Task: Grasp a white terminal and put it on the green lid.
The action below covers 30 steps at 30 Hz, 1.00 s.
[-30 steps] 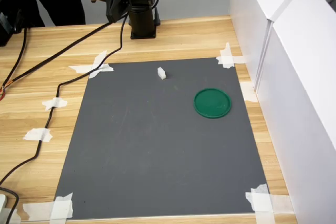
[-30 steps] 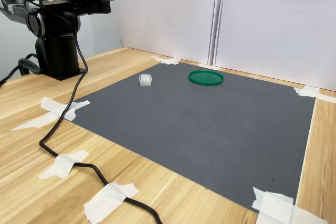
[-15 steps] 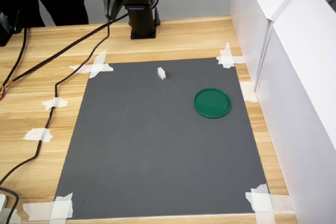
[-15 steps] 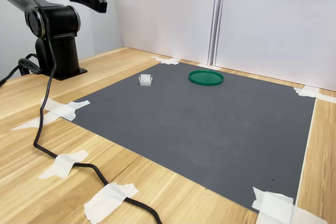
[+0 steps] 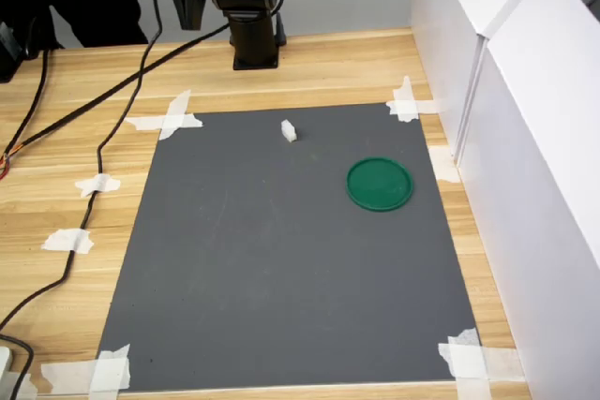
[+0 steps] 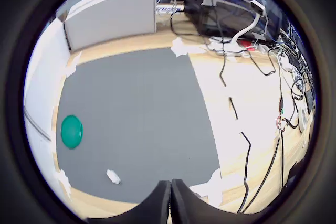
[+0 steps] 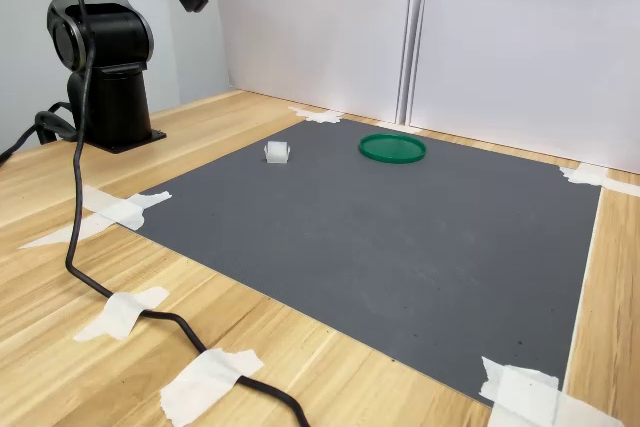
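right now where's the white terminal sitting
The white terminal lies on the dark mat near its edge closest to the arm's base, apart from the green lid, which is toward the first exterior view's lower right of it.

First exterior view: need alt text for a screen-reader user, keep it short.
A small white terminal sits on a dark grey mat taped to a wooden table, apart from a round green lid nearer the first exterior view's right. The black arm's gripper hangs at the far edge, beyond the mat, holding nothing.
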Tool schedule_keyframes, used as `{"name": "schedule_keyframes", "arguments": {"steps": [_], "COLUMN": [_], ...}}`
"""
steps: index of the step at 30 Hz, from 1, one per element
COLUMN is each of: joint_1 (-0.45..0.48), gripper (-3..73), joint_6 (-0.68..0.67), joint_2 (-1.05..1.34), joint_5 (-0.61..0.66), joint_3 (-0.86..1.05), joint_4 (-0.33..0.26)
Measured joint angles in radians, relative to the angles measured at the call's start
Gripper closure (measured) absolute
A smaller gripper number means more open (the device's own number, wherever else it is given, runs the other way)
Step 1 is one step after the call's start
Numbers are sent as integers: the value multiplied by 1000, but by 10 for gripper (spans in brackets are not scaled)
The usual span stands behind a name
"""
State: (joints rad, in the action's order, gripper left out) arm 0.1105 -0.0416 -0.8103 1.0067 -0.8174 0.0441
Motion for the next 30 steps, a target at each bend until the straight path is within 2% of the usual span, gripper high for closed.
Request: {"name": "schedule_keyframes", "arguments": {"steps": [5, 10, 20, 25, 30], "joint_1": [0, 0, 0, 0, 0], "gripper": [711, 711, 695, 601, 404], "joint_6": [-142, -240, -333, -353, -375], "joint_2": [-100, -165, -317, -358, -375], "joint_5": [92, 119, 128, 106, 93], "joint_3": [-32, -33, -33, -33, -33], "joint_4": [-44, -121, -136, -136, -142]}}
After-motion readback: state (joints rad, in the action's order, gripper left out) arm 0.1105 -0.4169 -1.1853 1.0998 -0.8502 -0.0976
